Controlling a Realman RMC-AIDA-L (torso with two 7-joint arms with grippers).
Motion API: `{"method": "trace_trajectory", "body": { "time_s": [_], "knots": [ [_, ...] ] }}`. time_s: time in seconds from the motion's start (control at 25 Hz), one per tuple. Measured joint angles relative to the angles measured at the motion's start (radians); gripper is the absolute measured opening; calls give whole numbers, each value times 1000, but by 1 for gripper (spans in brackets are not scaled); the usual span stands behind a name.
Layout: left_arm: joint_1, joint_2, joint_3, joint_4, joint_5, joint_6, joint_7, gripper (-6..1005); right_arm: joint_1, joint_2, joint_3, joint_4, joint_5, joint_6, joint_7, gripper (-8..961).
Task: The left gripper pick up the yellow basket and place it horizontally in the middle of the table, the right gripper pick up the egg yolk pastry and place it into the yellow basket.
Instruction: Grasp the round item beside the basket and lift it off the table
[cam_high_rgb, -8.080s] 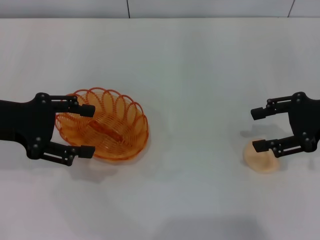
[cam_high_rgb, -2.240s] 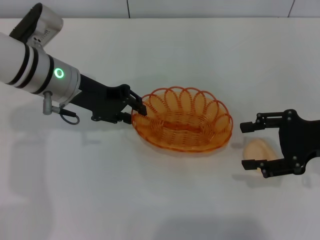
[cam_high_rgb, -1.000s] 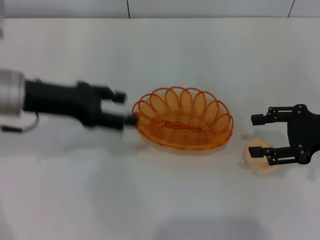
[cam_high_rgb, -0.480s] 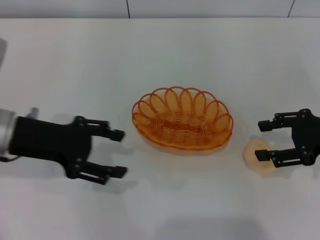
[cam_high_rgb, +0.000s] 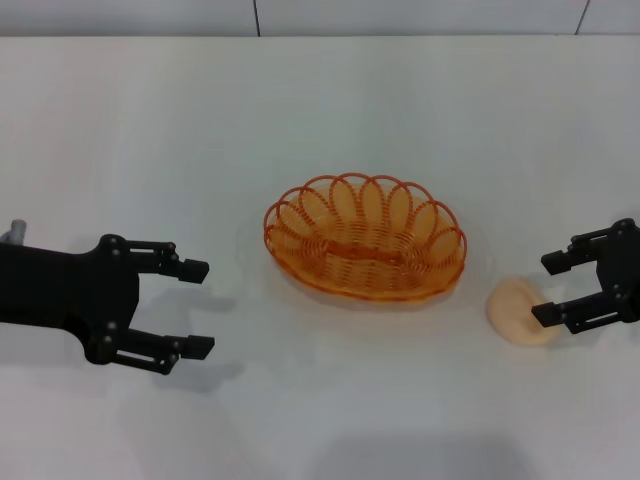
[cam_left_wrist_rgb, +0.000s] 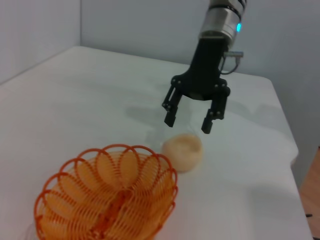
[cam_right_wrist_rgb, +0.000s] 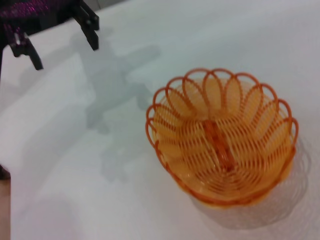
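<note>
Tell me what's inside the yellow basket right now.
Nothing: the yellow basket is empty, with only its own wire ribs showing. The egg yolk pastry lies on the table beside it, at the open right tool. The open left tool is clear of it.

The yellow basket (cam_high_rgb: 365, 252) is made of thin orange-yellow wire that looks like glossy, translucent plastic, looped into open scallops at the rim and wound in tight coils across the floor, while the table (cam_high_rgb: 330, 120) under it is a smooth, matt white surface with only soft shadows on it. The egg yolk pastry (cam_high_rgb: 518, 312) has a pale beige, smooth and matt skin, possibly slightly floury. The left gripper (cam_high_rgb: 192, 308) and the right gripper (cam_high_rgb: 548, 289) are black, apparently matt hard plastic or painted metal, and the right arm's wrist section (cam_left_wrist_rgb: 220, 22) has a silvery metallic sheen.
</note>
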Motion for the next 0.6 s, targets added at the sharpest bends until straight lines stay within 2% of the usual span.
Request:
{"method": "trace_trajectory", "body": {
  "time_s": [0.28,0.6],
  "knots": [
    [7,-8,3,-1,9,0,8,815,30,4,-56,10,-79,32,92,680],
    [7,-14,8,-1,11,-2,1,816,27,5,-68,24,-77,71,159,660]
  ]
}}
